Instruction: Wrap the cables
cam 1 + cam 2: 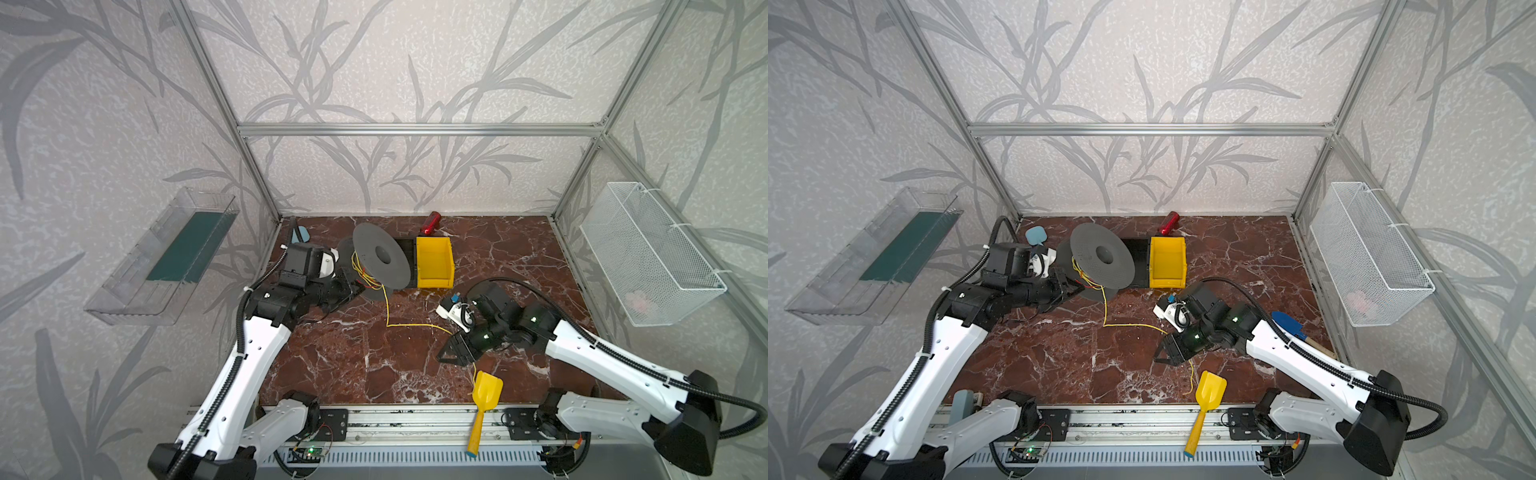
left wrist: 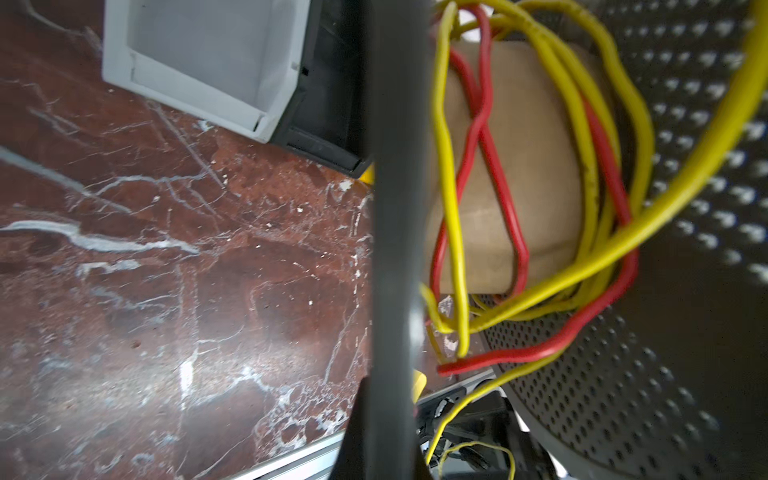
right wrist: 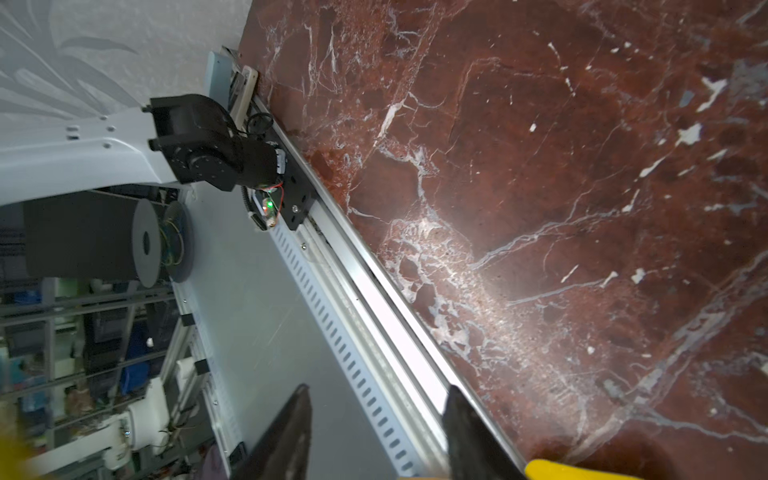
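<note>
The left arm stretches forward, the left end effector (image 1: 358, 289) clamped on the tilted spool (image 1: 380, 253). The right arm bends low, the right end effector (image 3: 379, 392) spread and empty, near the cable (image 1: 409, 326).

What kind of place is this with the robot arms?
Probably a robot testing booth: two arms bolted to a rail, a metal frame, and practice props like a wire spool and toy shovel.

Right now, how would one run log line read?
left gripper: shut on spool | right gripper: open, empty | wire: partly wound, rest trails toward shovel
</note>
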